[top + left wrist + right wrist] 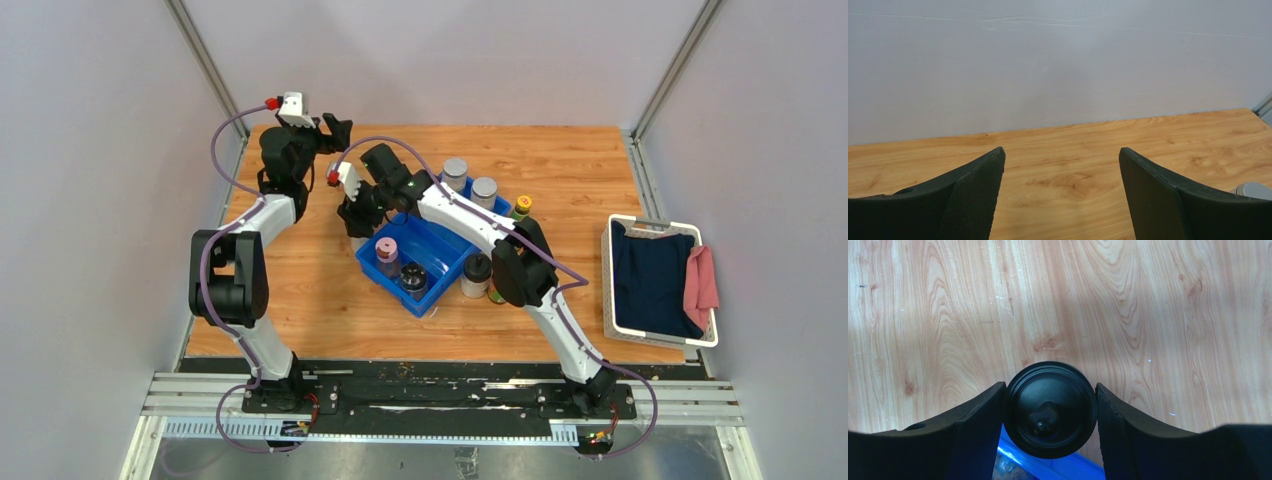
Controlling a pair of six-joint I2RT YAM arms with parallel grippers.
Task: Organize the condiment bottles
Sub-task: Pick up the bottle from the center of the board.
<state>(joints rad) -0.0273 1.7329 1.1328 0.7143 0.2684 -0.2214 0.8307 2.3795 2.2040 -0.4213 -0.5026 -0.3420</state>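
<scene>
Firmly, the right gripper [1050, 385] clenches a black-lidded jar [1050, 412] by its lid.
From above, that jar is at the nine o'clock corner of the blue tray [445, 250], which holds a pink-lidded jar [386, 255] and a dark-lidded jar [413, 279]. Two grey-lidded jars [455, 172] stand at the tray's twelve o'clock, a yellow-capped bottle [521, 207] at two. The left gripper [1060, 155], jaws spread and empty, hovers over the wood toward the table's [300, 300] eleven o'clock.
</scene>
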